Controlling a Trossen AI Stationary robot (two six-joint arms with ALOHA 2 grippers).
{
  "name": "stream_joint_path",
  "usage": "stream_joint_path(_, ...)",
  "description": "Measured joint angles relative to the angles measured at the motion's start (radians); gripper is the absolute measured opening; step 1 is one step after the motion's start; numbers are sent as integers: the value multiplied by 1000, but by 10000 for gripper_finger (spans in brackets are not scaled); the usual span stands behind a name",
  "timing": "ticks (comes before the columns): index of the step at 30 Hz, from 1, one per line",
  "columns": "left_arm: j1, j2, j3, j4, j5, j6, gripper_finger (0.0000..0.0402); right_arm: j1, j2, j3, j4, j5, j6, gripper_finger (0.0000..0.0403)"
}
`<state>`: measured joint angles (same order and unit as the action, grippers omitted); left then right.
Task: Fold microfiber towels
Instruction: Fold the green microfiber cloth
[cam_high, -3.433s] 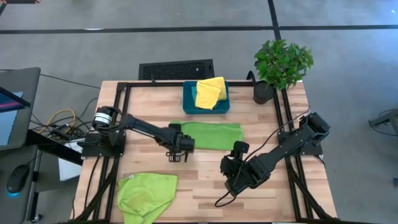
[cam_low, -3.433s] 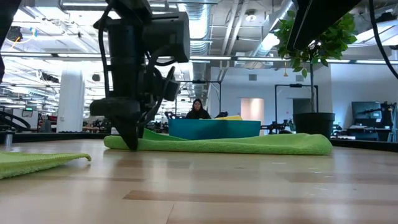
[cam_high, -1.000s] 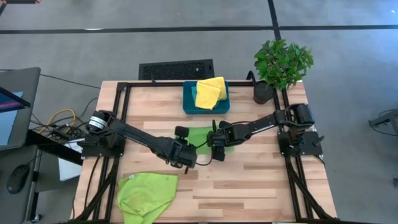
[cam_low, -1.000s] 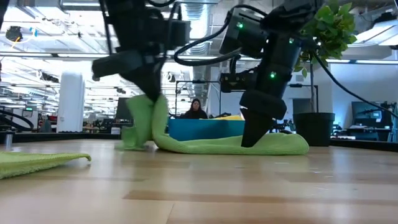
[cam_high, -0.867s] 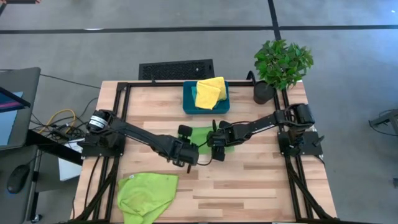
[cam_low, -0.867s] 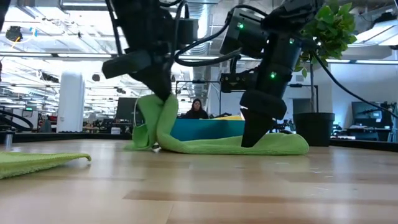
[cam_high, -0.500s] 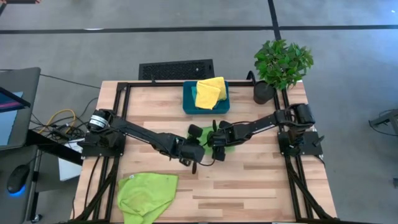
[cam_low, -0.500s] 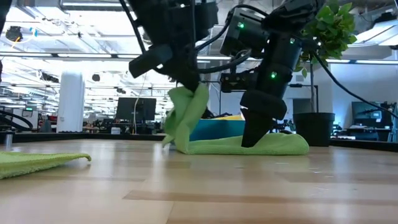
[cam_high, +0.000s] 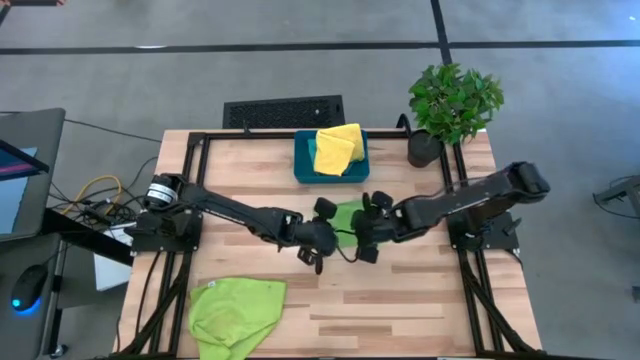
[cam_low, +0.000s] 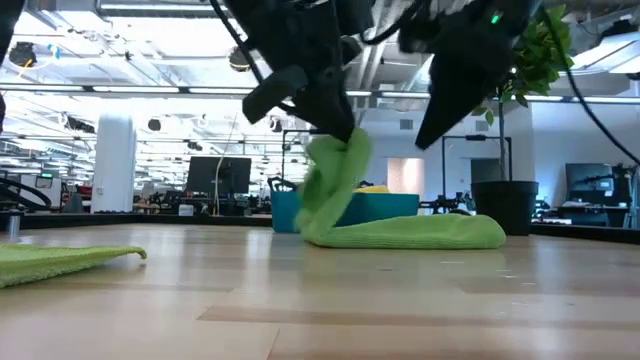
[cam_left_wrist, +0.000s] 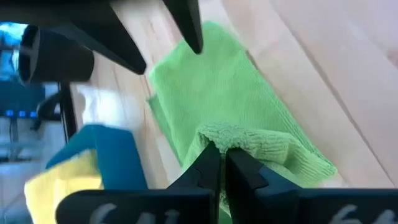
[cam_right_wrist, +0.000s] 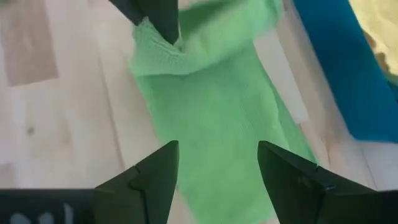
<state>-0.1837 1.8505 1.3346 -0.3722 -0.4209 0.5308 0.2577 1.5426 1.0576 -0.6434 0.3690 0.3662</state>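
**Fold carried across, pinning hand lifted**

Wooden worktop (cam_high: 400, 300) carries the lime green towel (cam_low: 400, 232) at its middle, just before the teal bin (cam_high: 305, 160). Its free end is pinched in the closed left hand (cam_left_wrist: 217, 163) and has been drawn further over the flat half than half a second ago. The right hand (cam_right_wrist: 217, 163), fingers spread, has been raised off the cloth. The fold is still well open. Another green towel (cam_high: 235, 312) lies unfolded at the near edge.

No legible text or labels.
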Motion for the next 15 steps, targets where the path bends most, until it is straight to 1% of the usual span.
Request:
stream_joint_path(3,14,1,0,58,35,47,0,38,-52,0,-42,3,43,244)
stream_joint_path(9,52,45,1,180,59,90,0,127,-115,1,-75,0,80,244)
stream_joint_path(12,63,93,-1,216,35,118,0,169,-131,2,-73,0,85,244)
stream_joint_path(15,69,121,-1,285,32,152,0,204,-138,1,-75,5,110,244)
